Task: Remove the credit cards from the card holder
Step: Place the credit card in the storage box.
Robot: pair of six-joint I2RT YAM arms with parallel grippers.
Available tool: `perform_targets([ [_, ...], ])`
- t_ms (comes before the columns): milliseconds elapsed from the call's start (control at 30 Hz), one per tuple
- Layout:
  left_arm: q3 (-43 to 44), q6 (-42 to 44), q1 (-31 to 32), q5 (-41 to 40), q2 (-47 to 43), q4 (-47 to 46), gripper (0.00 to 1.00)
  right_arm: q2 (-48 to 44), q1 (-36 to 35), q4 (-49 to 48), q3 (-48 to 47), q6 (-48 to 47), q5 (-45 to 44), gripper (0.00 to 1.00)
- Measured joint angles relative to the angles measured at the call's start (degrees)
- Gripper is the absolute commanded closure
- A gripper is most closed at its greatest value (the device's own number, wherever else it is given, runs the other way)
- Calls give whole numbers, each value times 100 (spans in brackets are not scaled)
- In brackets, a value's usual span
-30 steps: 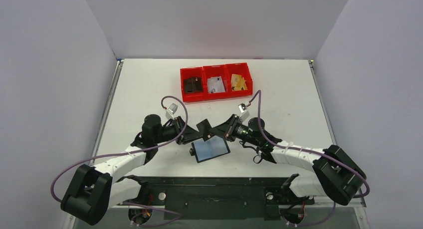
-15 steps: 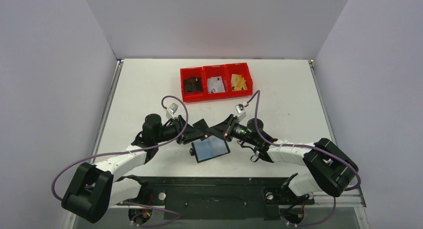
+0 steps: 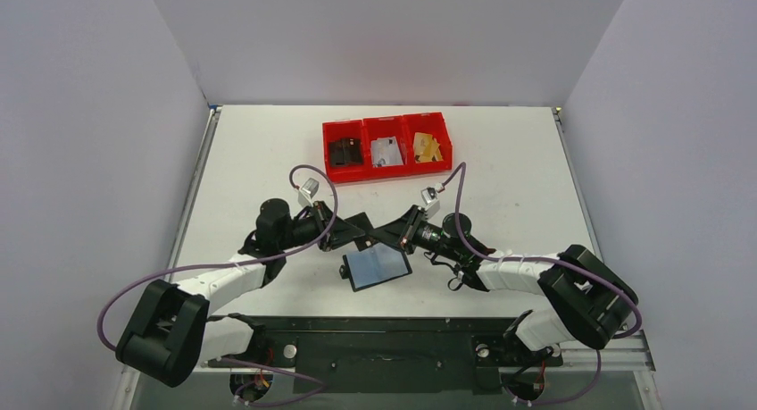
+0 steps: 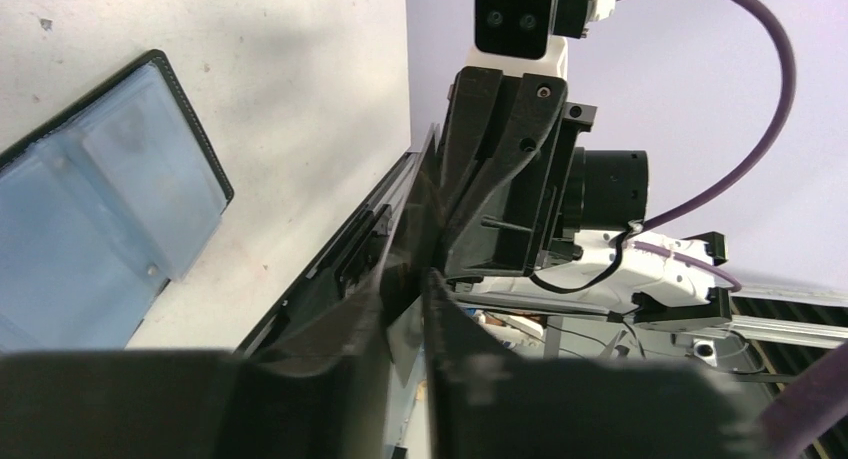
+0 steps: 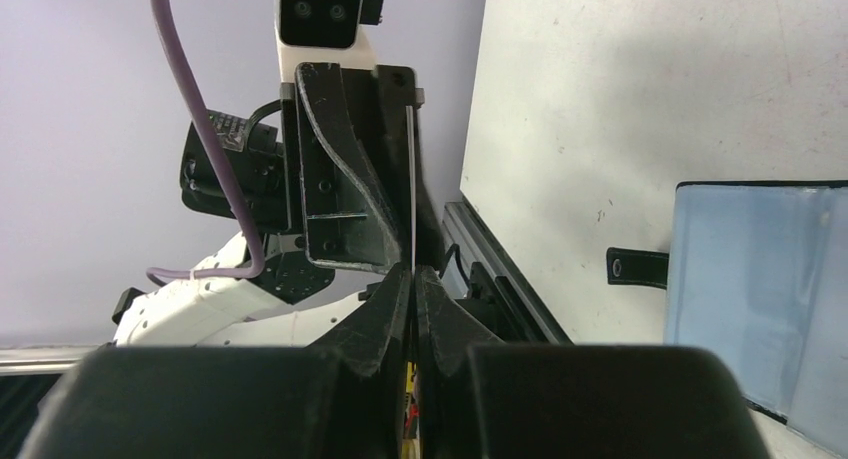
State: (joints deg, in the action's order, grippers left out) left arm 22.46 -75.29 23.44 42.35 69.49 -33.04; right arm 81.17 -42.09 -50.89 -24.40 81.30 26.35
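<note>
1. Nearest the arms' bases, the card holder (image 3: 377, 267) lies open and flat on the white table (image 3: 268, 142). Its bluish clear sleeve faces up and its snap tab (image 5: 640, 267) sticks out to one side. Whether any cards are left inside the sleeve cannot be told.
2. Just beyond it, the two grippers meet nose to nose on a single black credit card (image 3: 361, 223), which appears to be held clear of the table.
3. The right gripper (image 5: 412, 277) is clenched tight on one edge of the card. The left gripper (image 4: 405, 284) has its jaws drawn in narrow around the opposite edge, but whether they are actually pressing the card cannot be told.
4. This looks like a hand-over between the arms. To do it well, one gripper should bite deep and square on the card before the other lets go. The card should also stay flat in line with both sets of fingers, because so thin a piece could twist or slip out sideways.
5. At the far side of the table stand the red bins (image 3: 386, 172) in a row. The left one holds something dark, the middle one pale cards and the right one gold cards.
6. The count is two arms, two grippers, one card in the air, one card holder and three bins. The cards in the bins are too small to number.
</note>
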Motion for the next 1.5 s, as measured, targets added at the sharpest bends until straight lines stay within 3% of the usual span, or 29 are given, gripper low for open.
perform_targets([
  [100,31,-33,-4,31,11,-68,100,4,2,39,4,0,-24,91],
  [133,35,-35,-4,35,20,-70,100,2,0,46,4,-11,-37,77],
  [200,42,-26,-2,35,52,-68,100,0,0,168,4,-70,-50,58],
  [300,59,98,-4,4,83,9,100,-146,0,553,7,-243,-133,45],
  [467,496,520,-7,-63,151,573,100,-1043,-2,2006,-68,-846,-638,42],
  [667,1412,1126,-129,-205,179,1440,100,-1982,-4,4275,-927,-1705,-1744,40],
  [933,2354,1871,-448,-507,544,2520,100,-2820,2,6078,-1292,-2358,-2577,40],
  [1233,3974,2590,-667,-1093,1786,3543,100,-3775,7,7119,-1294,-2590,-2990,40],
  [1500,5302,3073,-925,-1331,3381,3886,100,-3926,13,7742,-1633,-2824,-3250,40],
])
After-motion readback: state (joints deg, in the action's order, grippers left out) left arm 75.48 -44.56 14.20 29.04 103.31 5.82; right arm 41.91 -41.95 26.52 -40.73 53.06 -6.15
